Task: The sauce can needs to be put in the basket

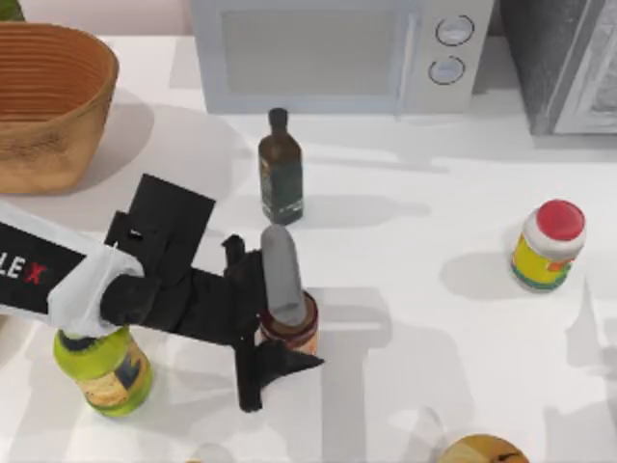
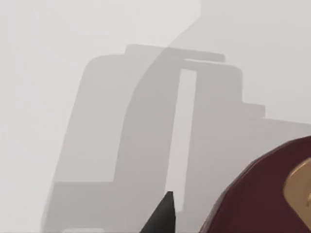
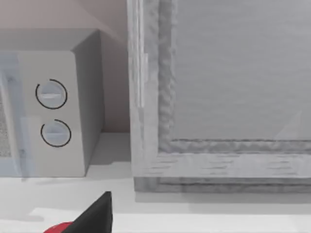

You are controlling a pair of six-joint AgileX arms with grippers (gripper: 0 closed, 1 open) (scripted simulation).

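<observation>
Top view shows left hand [image 1: 275, 323] spread open around sauce can [image 1: 292, 328]; basket [image 1: 48, 101] far left

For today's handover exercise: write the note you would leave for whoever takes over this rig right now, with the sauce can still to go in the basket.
Left gripper: over the sauce can at the table's front centre, fingers either side, not visibly closed.
Right arm: parked; its wrist view faces the microwave.
Basket: back left corner of the table.
Done: approach to the can.
Left: close on it, lift, carry to the basket, release.
</observation>
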